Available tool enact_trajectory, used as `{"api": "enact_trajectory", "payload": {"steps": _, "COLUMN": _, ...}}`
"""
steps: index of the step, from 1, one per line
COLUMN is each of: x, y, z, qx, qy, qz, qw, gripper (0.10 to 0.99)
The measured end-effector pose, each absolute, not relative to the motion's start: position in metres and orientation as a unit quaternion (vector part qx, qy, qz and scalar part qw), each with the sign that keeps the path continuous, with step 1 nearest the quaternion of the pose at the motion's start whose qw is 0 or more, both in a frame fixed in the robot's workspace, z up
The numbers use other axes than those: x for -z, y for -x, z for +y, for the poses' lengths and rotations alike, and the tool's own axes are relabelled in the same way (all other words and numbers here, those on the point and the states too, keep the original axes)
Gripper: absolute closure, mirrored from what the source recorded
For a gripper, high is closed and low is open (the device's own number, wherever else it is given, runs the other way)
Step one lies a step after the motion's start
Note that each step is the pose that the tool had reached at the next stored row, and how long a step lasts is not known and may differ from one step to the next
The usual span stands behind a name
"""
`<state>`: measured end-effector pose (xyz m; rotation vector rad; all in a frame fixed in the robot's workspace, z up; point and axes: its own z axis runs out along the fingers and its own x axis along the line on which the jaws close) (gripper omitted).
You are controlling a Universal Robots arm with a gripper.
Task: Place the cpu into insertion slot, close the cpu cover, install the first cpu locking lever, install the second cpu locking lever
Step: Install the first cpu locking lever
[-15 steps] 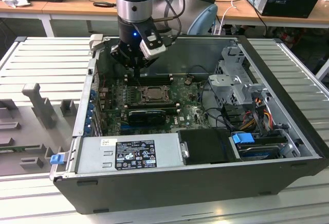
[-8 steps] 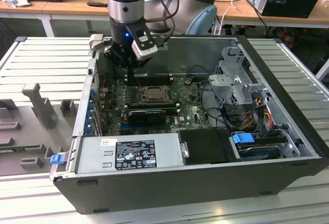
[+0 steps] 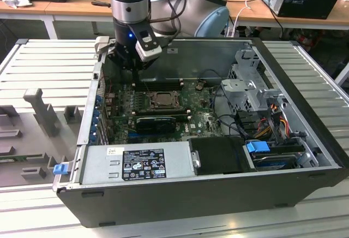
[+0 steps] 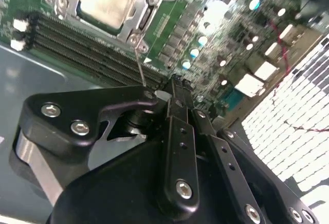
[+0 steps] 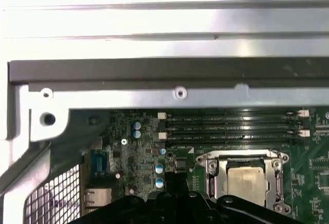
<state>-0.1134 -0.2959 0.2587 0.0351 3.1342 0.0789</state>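
At the exterior view's left, the ribbed worktop (image 3: 49, 58) carries grey moulded fixtures (image 3: 38, 112) well apart from the work, so they pose little risk. Next comes the open computer case (image 3: 218, 194), where the gripper (image 3: 135, 74) reaches down just inside the far wall; a sideways slip there could knock that wall. In the second wrist view the gripper (image 4: 174, 85) looks clenched, fingertips together, right at the free end of a thin wire locking lever (image 4: 140, 64). Whether the wire is actually pinched I cannot tell. If the hold is shallow, the springy lever could snap free and whip against the memory slots (image 4: 87, 49) or the small capacitors (image 5: 160, 168) beside it. Further right, the cpu (image 5: 245, 179) lies in the insertion slot (image 3: 162, 99) with the cpu cover (image 5: 212, 175) apparently down around it. A lever forced over a cover that is not fully seated could stress the chip and socket. The black heatsink (image 3: 155, 122) and the cables at the drive cage (image 3: 256, 85) sit clear of this.
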Motion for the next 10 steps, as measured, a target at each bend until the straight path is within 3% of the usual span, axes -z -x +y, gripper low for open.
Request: {"api": "enact_trajectory", "payload": {"steps": 10, "x": -0.257, "y": 0.099, "z": -0.287, "qx": -0.025, "qy": -0.010, "qz": 1.000, "qw": 0.003, "gripper": 0.980}}
